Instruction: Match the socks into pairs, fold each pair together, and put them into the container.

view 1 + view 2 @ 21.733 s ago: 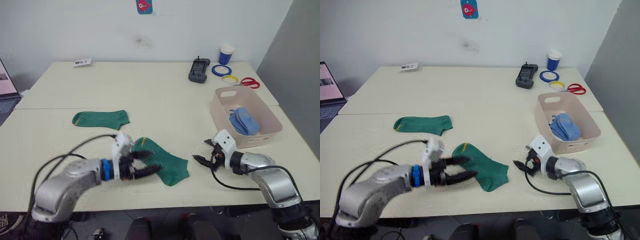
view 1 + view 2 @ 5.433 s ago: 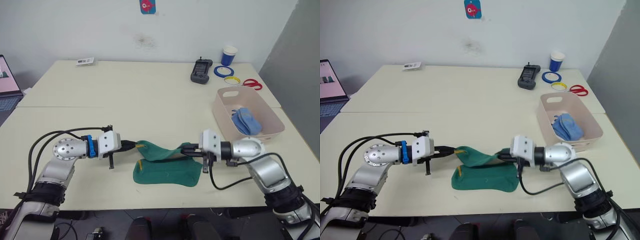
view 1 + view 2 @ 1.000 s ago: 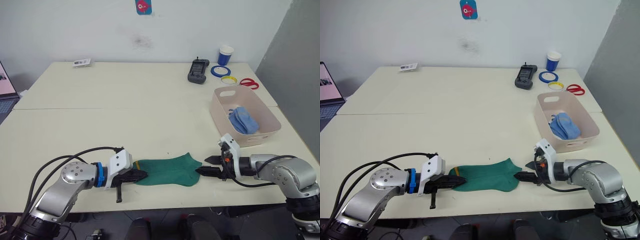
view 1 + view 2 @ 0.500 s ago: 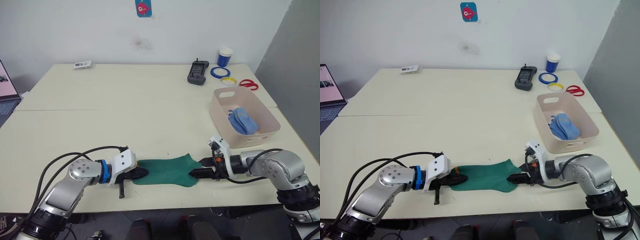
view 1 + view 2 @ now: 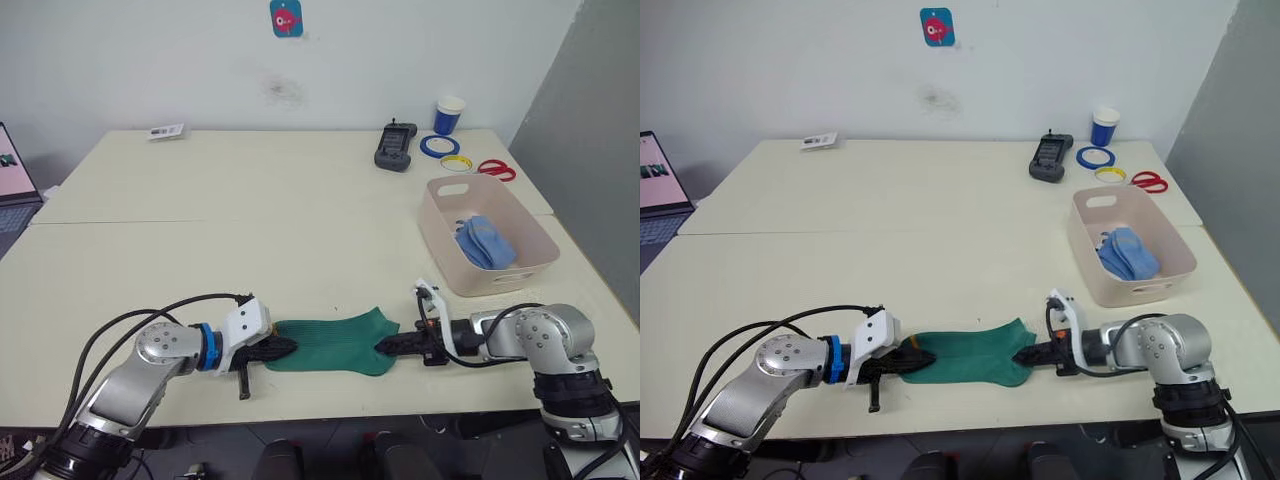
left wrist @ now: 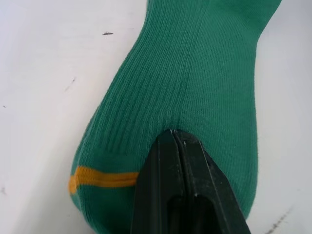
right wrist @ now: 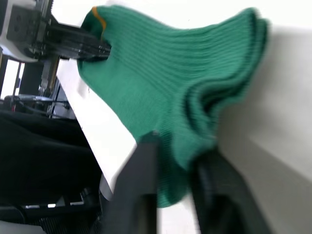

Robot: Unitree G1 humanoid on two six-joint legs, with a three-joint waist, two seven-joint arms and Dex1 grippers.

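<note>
Two green ankle socks with yellow trim lie stacked flat near the front edge of the pale tabletop. The left claw is clamped on their trimmed end; the right claw is closing on the opposite end. Light blue socks sit inside the pale pink rectangular plastic tub.

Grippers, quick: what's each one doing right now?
Left gripper: shut on the yellow-trimmed end of the green socks.
Right gripper: nearly shut, closing on the socks' other end.
</note>
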